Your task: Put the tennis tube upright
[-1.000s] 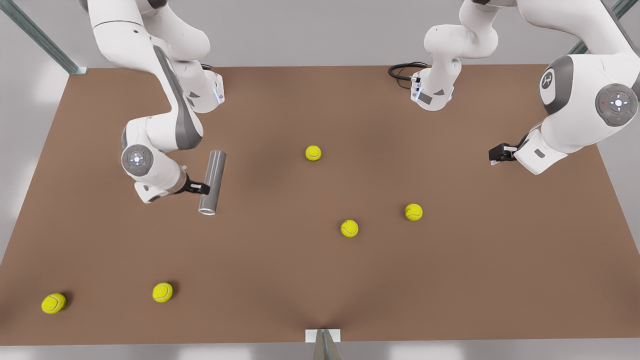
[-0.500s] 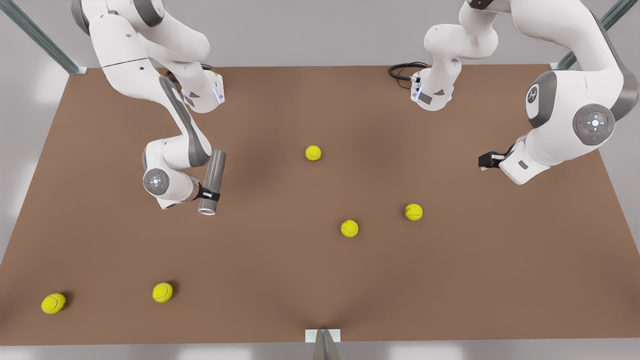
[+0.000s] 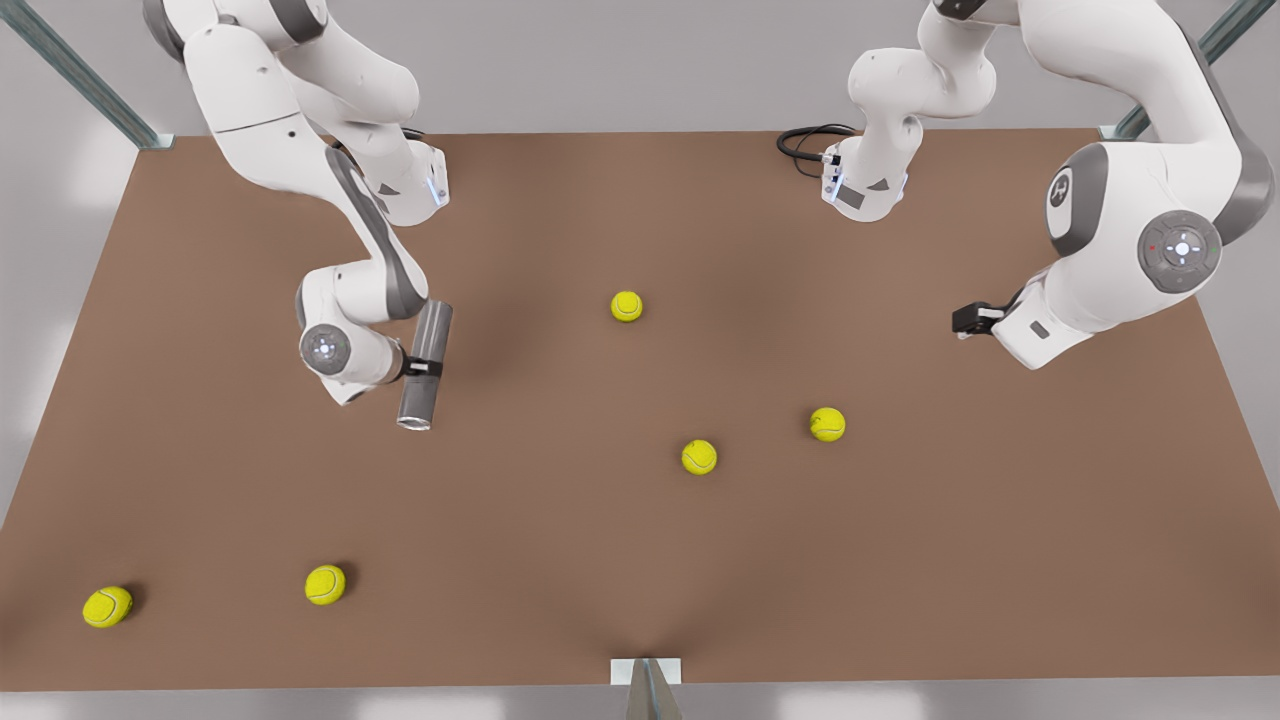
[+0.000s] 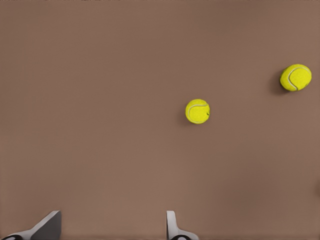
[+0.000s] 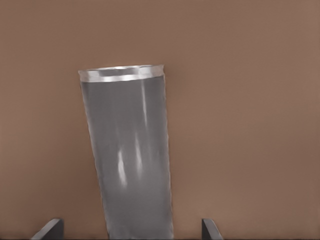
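Observation:
The tennis tube [image 3: 434,325] is a grey cylinder lying flat on the brown table [image 3: 560,560] at the front view's left, with its lighter rim [image 3: 413,423] toward the near edge. My right gripper [image 3: 424,367] straddles the tube's middle and is open. In the right wrist view the tube [image 5: 132,155] runs between the two fingertips [image 5: 50,227], with a gap on each side. My left gripper [image 3: 963,320] hangs open over bare table at the front view's right, holding nothing, its fingertips [image 4: 172,225] spread.
Several yellow-green tennis balls lie loose: one mid-table [image 3: 626,306], two right of centre [image 3: 699,457] [image 3: 827,424], two near the front-left corner [image 3: 325,584] [image 3: 107,606]. The left wrist view shows two balls [image 4: 198,111] [image 4: 295,77]. A black cable [image 3: 805,140] coils at the back edge.
My right gripper has slid from beside the tube to across its middle. The left gripper has drifted slightly toward the front view's left. The tube has not moved.

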Controlling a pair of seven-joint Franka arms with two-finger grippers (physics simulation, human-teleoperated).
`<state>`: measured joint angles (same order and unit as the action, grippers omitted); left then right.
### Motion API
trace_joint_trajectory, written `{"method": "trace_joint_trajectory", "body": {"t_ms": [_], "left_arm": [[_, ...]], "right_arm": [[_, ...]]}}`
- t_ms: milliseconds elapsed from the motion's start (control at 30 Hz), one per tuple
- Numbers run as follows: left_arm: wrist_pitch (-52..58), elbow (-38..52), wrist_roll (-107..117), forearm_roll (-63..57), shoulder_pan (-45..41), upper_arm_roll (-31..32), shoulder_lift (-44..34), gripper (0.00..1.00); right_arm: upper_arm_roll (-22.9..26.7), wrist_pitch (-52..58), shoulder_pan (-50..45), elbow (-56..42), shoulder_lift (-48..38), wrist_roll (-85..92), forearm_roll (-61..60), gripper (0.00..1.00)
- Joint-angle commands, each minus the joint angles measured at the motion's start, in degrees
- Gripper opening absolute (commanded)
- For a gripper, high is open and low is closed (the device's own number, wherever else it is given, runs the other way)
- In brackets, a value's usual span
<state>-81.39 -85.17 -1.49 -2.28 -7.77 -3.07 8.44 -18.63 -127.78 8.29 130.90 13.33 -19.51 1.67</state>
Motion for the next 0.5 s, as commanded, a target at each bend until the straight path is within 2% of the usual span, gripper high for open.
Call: {"method": "trace_joint_trajectory", "body": {"t_ms": [0, 200, 467], "left_arm": [[0.0, 0.0, 0.0, 0.0, 0.0, 0.0, 0.0, 1.00], [0.4, 0.0, 0.0, 0.0, -0.1, 0.0, 0.0, 1.00], [0.5, 0.0, 0.0, 0.0, -0.7, 0.0, 0.1, 1.00]], "right_arm": [[0.0, -1.1, 0.0, 0.9, -0.8, 0.0, 0.0, 1.00], [-0.1, -14.0, -0.4, 3.6, -0.9, 1.9, 0.1, 1.00], [0.0, -13.0, -0.2, 3.9, 2.3, 2.0, 2.0, 1.00]]}}
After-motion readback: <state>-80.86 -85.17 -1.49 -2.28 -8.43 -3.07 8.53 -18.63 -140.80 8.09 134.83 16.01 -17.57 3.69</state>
